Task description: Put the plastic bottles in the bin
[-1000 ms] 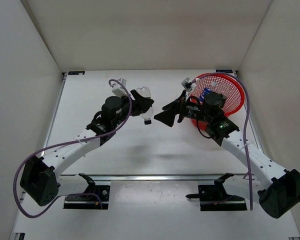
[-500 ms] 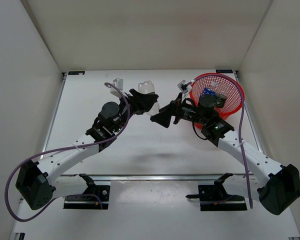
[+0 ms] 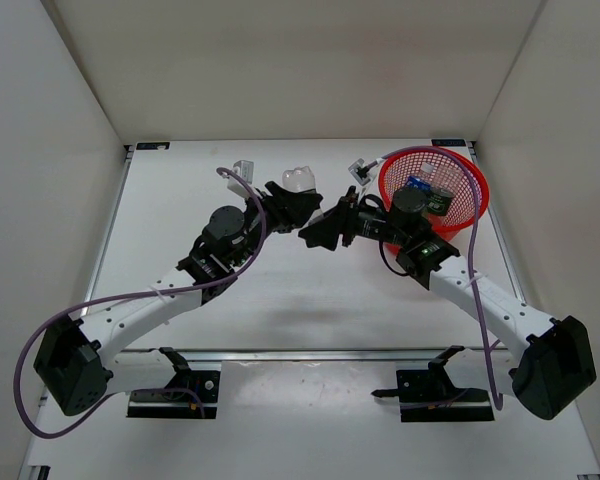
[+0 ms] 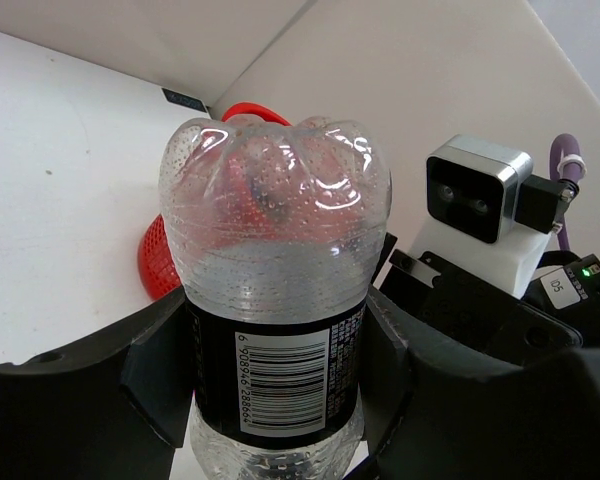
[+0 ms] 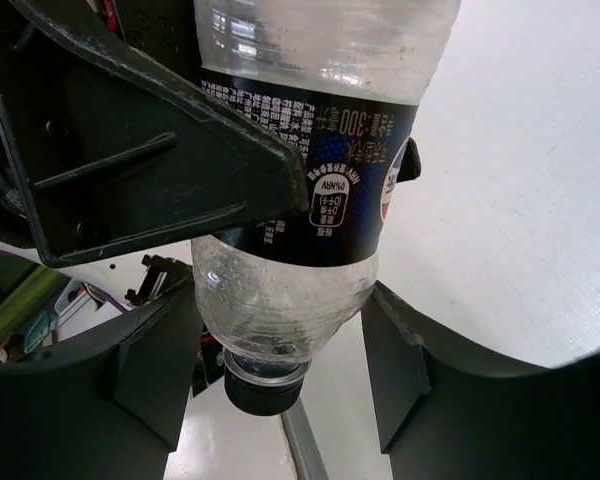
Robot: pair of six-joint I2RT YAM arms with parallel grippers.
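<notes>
A clear plastic bottle [image 3: 298, 180] with a black label and a black cap [image 5: 263, 385] hangs above the table, base up and cap down. My left gripper [image 3: 291, 205] is shut on its labelled middle [image 4: 275, 350]. My right gripper [image 3: 318, 230] has come in from the right. Its jaws stand closed on the bottle's shoulder [image 5: 280, 300], just above the cap. The red mesh bin [image 3: 472, 200] stands at the back right, behind the right arm. Inside it lie a bottle with a blue label [image 3: 412, 186] and another with a dark label.
White walls close in the table on the left, back and right. A metal rail [image 3: 310, 353] runs along the near edge, between the arm bases. The right wrist's camera housing [image 4: 477, 190] sits close beside the held bottle.
The left arm carried the bottle right and raised it a little. The right gripper reached left to meet it and closed on the bottle's cap end.
</notes>
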